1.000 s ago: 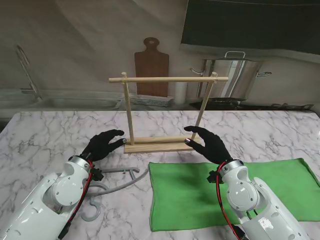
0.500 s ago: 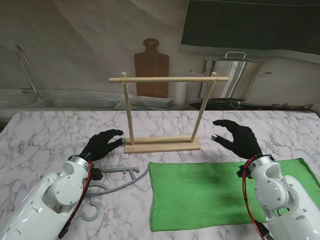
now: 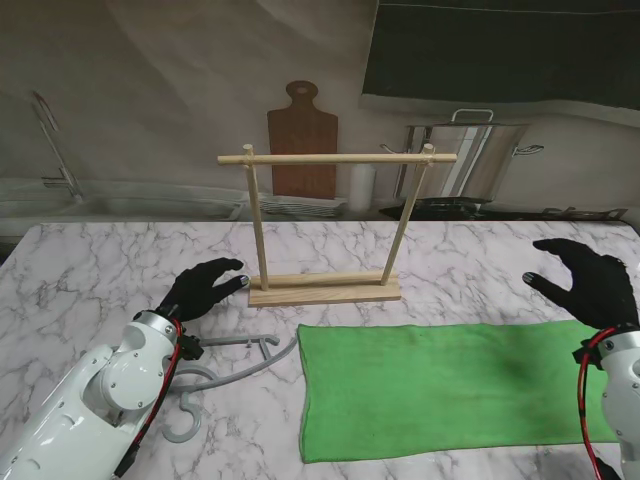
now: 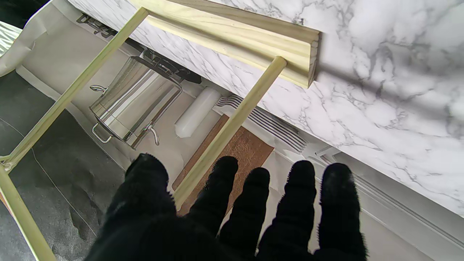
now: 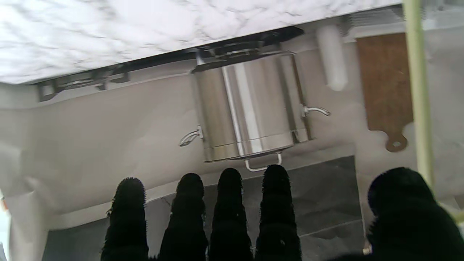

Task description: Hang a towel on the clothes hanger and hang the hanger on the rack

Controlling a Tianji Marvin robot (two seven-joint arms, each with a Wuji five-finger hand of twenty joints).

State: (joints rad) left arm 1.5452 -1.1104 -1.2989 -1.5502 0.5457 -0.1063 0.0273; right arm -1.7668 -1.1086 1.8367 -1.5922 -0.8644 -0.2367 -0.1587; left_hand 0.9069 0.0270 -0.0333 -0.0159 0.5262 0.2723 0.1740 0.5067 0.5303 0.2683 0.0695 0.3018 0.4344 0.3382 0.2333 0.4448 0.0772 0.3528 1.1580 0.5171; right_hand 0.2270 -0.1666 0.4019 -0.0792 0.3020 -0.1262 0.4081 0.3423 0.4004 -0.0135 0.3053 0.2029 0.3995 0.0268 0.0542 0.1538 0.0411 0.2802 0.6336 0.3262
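From the stand cam: nothing of the task looks done yet. One flat green rectangular cloth towel (image 3: 450, 385) lies spread on the white marble surface (image 3: 100, 265), nearer to me than the one pale wooden two-post rack w/ top bar (image 3: 335, 158). One grey plastic clothes hanger (image 3: 215, 365) lies on the surface beside the towel's left edge, partly under the left arm, untouched. Left black-gloved hand (image 3: 205, 288) hovers by the rack base's left end, fingers (image 3: 236, 265) spread, holding nothing; whether they touch the base, can't tell. Right black-gloved hand (image 3: 588, 282) is at the far right, past the towel's far-right corner, fingers spread, empty. Left to do, I'd say: everything, i.e. towel onto hanger, hanger onto bar. Backdrop: one brown cutting board (image 3: 302, 140), one steel stockpot (image 3: 470, 150).

Left wrist cam: fingers (image 4: 301, 203) apart, gripping nothing; rack base (image 4: 235, 34) and both posts (image 4: 228, 130) ahead. No towel or hanger visible.

Right wrist cam: four fingers (image 5: 228, 214) plus thumb spread, empty; pot (image 5: 246, 105) and board (image 5: 386, 81) ahead, one rack post at the edge.
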